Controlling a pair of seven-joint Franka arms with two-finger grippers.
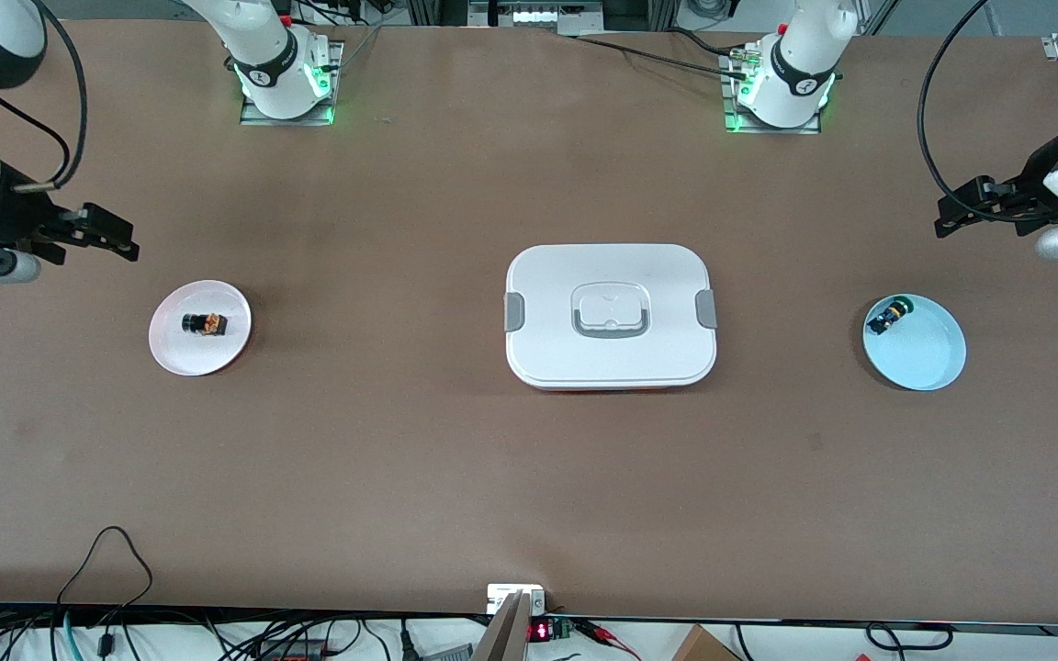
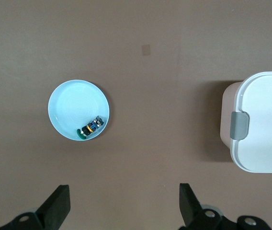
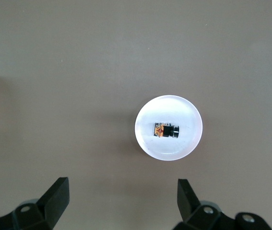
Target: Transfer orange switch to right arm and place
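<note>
The orange switch point(image 1: 203, 323) lies on its side on a small white plate point(image 1: 171, 353) toward the right arm's end of the table. It also shows in the right wrist view point(image 3: 165, 130) on that plate point(image 3: 188, 141). My right gripper point(image 1: 111, 234) hangs open and empty over bare table beside that plate; its own view shows the jaws wide apart point(image 3: 122, 184). My left gripper point(image 1: 956, 211) hangs open and empty over bare table at the left arm's end, jaws wide apart in its view point(image 2: 124, 191).
A black switch with green face and blue parts point(image 1: 890, 317) lies on a light blue plate point(image 1: 928, 353) at the left arm's end, also in the left wrist view point(image 2: 92, 127). A white lidded box point(image 1: 610, 317) with grey clasps sits mid-table.
</note>
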